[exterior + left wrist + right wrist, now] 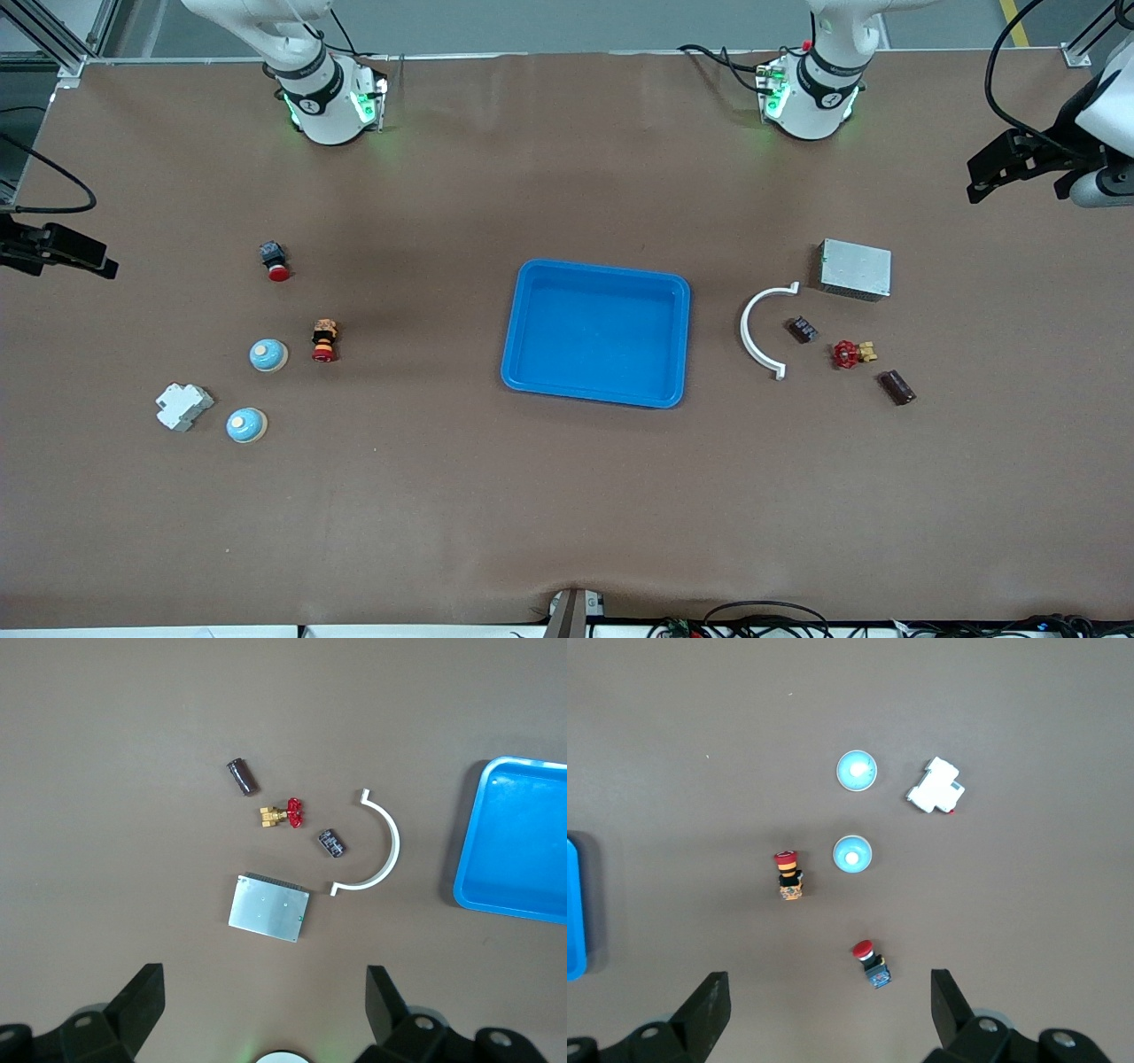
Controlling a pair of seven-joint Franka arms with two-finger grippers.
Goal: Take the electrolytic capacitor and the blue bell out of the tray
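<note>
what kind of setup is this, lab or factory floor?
Most likely a robotics lab bench: a paper-covered table framed by aluminium rails, a blue tray mid-table, and loose electrical parts such as a capacitor and two bells as props.

A brown table (567, 496) fills the view, edged by a metal frame (62, 53) and cables (762, 616).

High front camera faces the bases; both downward wrist views share the tray (595, 332).
</note>
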